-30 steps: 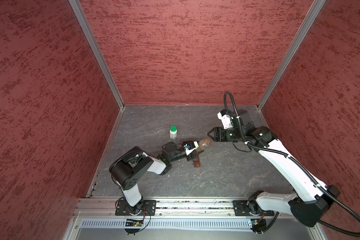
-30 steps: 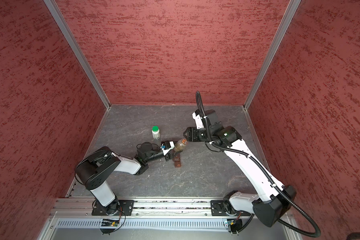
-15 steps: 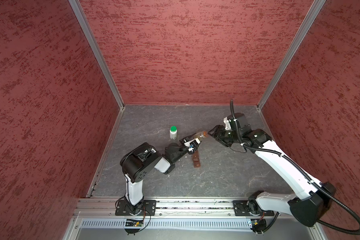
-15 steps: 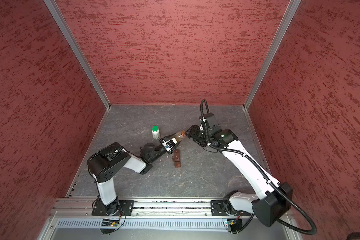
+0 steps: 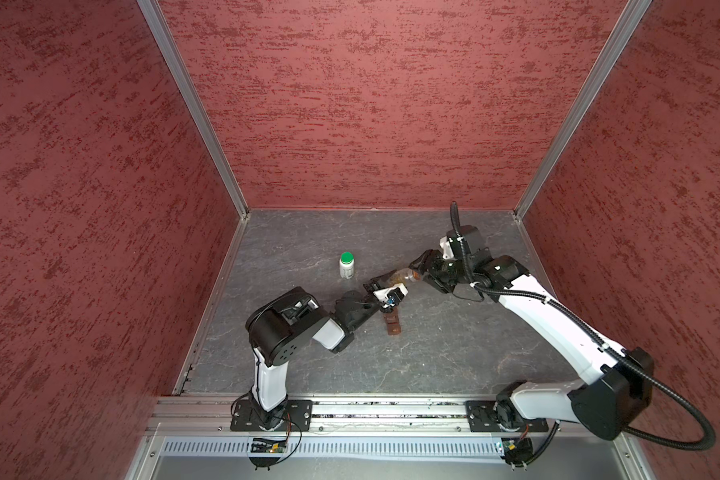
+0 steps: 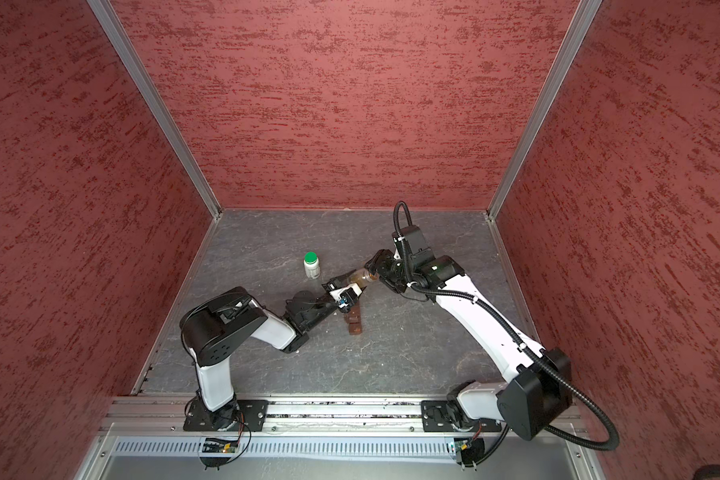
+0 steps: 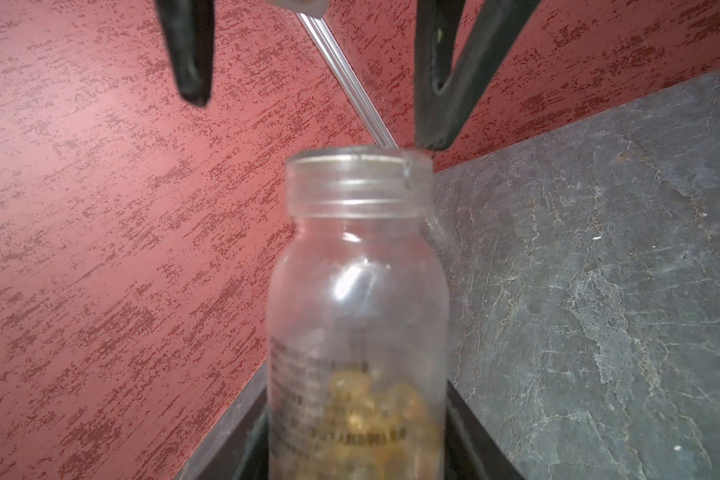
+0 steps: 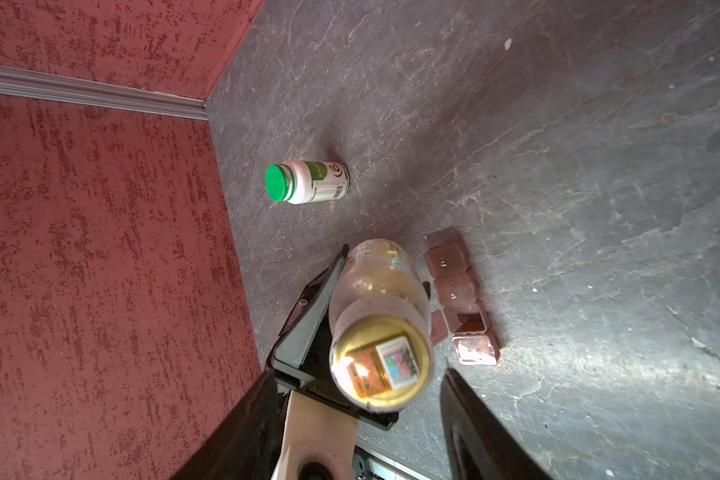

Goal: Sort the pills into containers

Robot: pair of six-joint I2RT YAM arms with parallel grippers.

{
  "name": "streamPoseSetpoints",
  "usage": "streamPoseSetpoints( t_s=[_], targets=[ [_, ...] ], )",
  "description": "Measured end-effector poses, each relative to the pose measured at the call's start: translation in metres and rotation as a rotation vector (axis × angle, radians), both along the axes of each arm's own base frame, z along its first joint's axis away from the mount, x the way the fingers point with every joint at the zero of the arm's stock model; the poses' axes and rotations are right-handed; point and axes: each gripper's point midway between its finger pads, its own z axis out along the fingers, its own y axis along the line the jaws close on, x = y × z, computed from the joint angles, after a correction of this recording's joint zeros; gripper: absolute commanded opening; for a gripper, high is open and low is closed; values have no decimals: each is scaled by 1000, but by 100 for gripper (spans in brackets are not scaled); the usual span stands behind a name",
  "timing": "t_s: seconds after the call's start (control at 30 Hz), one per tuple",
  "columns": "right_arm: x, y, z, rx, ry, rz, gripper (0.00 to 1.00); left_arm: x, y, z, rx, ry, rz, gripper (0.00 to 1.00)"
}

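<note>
Red textured walls box in a grey slate bench (image 5: 433, 353). Nearest lies a brown pill organizer (image 5: 393, 325). Just beyond it, the left pincer (image 5: 385, 289) is clamped on a clear bottle (image 5: 400, 275) of amber pills (image 7: 375, 407), tilted up off the bench. The right pincer (image 5: 419, 272) stands spread around the bottle's mouth, holding nothing. Farther back, a white green-capped bottle (image 5: 346, 266) stands upright.

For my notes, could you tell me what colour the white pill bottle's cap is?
The cap is green; the right wrist view shows it best.
</note>
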Motion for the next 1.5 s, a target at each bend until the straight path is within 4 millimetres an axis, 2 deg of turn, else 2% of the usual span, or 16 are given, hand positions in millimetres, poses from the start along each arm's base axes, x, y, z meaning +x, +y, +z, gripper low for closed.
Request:
streamPoseSetpoints(
  t_s=[0.27, 0.7, 0.8, 0.97, 1.17, 1.3, 1.5],
  targets=[
    [2, 1, -8, -14, 16, 8, 54, 0, 0, 0, 9, -10, 6, 0],
    [2, 4, -18, -26, 40, 22, 52, -1, -1, 0, 9, -9, 4, 0],
    [2, 4, -20, -26, 45, 25, 49, -1, -1, 0, 9, -10, 4, 0],
    [2, 5, -20, -27, 43, 32, 38, -1, -1, -1, 11, -8, 4, 0],
    [1, 4, -20, -41, 32, 52, 35, -2, -1, -1, 12, -7, 0, 0],
    [-5, 3, -24, -87, 4, 127, 35, -7, -1, -7, 13, 14, -29, 0],
    [-22, 3, -30, -211, -118, 371, 34, -22, -7, -13, 33, 102, -131, 0]
  ],
)
